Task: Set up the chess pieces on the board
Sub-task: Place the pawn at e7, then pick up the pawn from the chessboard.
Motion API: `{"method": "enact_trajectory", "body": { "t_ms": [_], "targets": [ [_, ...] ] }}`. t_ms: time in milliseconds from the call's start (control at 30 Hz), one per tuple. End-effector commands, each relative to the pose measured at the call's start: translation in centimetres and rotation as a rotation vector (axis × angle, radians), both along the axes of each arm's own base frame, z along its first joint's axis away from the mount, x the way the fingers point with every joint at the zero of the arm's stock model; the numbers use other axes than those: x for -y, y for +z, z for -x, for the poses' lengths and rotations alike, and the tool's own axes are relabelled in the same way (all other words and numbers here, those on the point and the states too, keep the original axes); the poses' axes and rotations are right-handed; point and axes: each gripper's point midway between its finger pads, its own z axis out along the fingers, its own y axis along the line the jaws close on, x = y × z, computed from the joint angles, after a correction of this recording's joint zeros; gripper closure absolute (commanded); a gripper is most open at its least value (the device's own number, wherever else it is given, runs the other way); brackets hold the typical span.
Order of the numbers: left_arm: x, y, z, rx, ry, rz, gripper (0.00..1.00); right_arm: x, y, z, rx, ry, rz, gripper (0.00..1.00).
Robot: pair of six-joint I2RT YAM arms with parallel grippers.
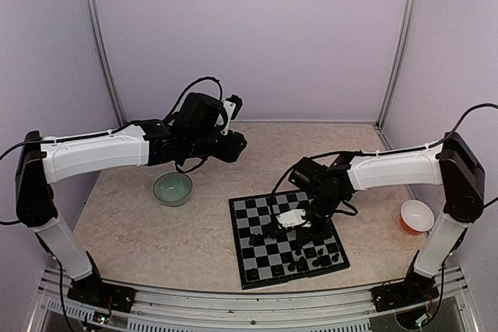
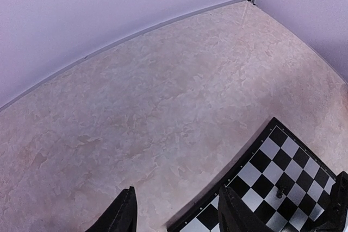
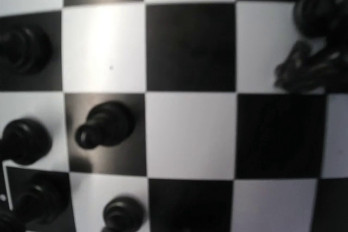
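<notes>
the chess pieces [image 3: 106, 126] look tiny, light, hard and easily toppled; best pinched at the narrow neck from above. they sit on the board [image 1: 250, 223] near the table [image 1: 156, 231]'s front edge. the right end effector [image 1: 298, 219] hangs over them, its opening impossible to tell; the left end effector [image 2: 176, 205] gapes empty, left of the board.

Lit softly from overhead, with faint shadows. Bowed at the edges in the left wrist view. Blurred in the right, with smeared chess pieces [image 3: 106, 126] and glare on the board [image 3: 103, 42].
</notes>
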Motion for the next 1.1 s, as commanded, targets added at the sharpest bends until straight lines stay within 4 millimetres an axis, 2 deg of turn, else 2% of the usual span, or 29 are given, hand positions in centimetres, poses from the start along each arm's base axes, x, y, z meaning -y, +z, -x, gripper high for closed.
{"method": "enact_trajectory", "body": {
  "t_ms": [0, 433, 667, 733, 800, 933, 1067],
  "targets": [
    [0.8, 0.7, 0.1, 0.007, -0.02, 0.006, 0.49, 0.4, -1.1, 0.6, -0.025, 0.015, 0.024, 0.92],
    [1.1, 0.1, 0.2, -0.007, -0.029, -0.004, 0.49, -0.2, -1.1, 2.4, -0.088, 0.042, 0.014, 0.92],
    [1.2, -0.1, 0.2, -0.012, -0.031, -0.008, 0.49, -0.4, -0.7, 2.3, -0.086, 0.037, 0.008, 0.91],
    [1.2, -0.1, 0.2, -0.013, -0.03, -0.007, 0.49, -0.5, 0.0, 1.5, -0.059, 0.023, -0.015, 0.91],
    [1.2, -0.1, 0.2, -0.013, -0.029, -0.005, 0.49, -0.7, 1.4, -0.3, -0.022, -0.003, -0.06, 0.9],
    [1.1, -0.1, 0.2, -0.013, -0.027, -0.004, 0.49, -0.4, 3.5, -3.9, 0.074, -0.046, -0.117, 0.79],
    [1.2, -0.1, 0.3, -0.016, -0.029, -0.004, 0.49, 0.3, 3.9, -7.0, 0.174, -0.079, -0.119, 0.72]
  ]
}}
